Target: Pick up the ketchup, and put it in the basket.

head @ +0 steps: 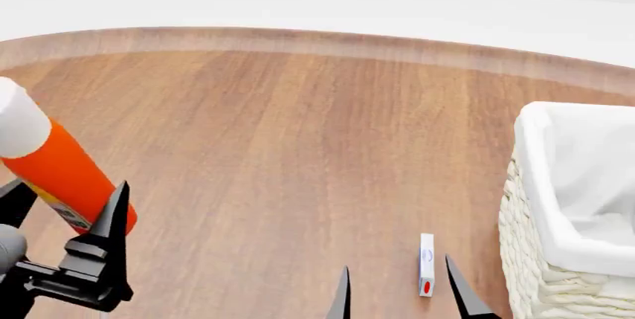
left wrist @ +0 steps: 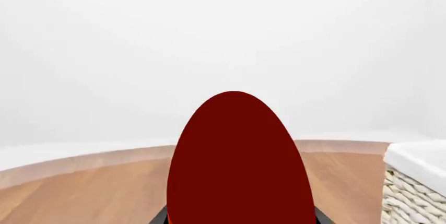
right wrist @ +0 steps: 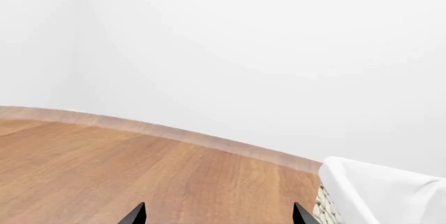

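From the operator's seat, I had the ketchup bottle (head: 55, 166) pinched in the left gripper (head: 59, 218), lifted clear of the wooden bench (head: 297, 155) at the far left of the head view, its white cap tilted up and away from the robot. The basket (head: 555, 245) sat well apart, on the bench's right side, its white liner folded over the woven wall. My worry was the carry across: the jaws held the bottle low on its smooth orange-red body, and a quick swing could, I judged, let it pivot or slip out short of the rim, or clip the basket wall if brought in too low. The small white box (head: 426, 265) with the red spot lay near the basket's foot and could be knocked on the way. The right gripper (head: 402, 289) hung idle, jaws spread, just beside that box. In the left wrist view the bottle showed only as a dark red oval filling the lower centre.
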Controlling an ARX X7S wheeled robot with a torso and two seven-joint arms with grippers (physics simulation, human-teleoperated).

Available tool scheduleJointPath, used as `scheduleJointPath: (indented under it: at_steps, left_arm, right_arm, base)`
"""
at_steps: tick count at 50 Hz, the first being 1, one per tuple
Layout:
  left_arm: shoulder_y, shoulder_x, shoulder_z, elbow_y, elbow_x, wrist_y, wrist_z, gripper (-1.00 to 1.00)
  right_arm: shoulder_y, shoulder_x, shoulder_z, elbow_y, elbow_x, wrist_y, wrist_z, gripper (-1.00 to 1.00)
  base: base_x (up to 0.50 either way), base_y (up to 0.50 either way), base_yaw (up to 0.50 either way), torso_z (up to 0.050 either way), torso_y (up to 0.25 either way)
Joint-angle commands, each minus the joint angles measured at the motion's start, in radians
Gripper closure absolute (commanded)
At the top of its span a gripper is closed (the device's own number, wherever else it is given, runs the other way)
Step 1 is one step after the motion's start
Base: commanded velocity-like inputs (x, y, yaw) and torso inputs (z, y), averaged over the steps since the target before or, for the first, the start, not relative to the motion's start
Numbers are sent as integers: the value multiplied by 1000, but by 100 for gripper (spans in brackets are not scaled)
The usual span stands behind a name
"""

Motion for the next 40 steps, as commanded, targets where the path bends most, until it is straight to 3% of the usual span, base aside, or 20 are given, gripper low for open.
scheduleJointPath:
  at_steps: [1, 8, 26, 40]
  left_arm:
    - [-149, -8, 88, -76, -46, -87, 32, 100]
    - [-224, -17, 177, -154, -34, -111, 94, 100]
    - [-411, 6, 279, -371, -51, -83, 290, 100]
    - [-564, 13, 369, -650, -24, 29, 551, 100]
  right_arm:
    - [3, 2, 0, -3, 6, 5, 3, -100]
    - [0, 4, -2, -1, 7, 1, 5, -100]
    - [7, 5, -12, 12, 9, -3, 4, -100]
    - [7, 7, -26, 23, 4, -9, 6, -100]
  base:
    - [0, 0, 0, 0, 0]
    - [0, 0, 0, 0, 0]
    - [0, 0, 0, 0, 1]
    - [0, 0, 0, 0, 1]
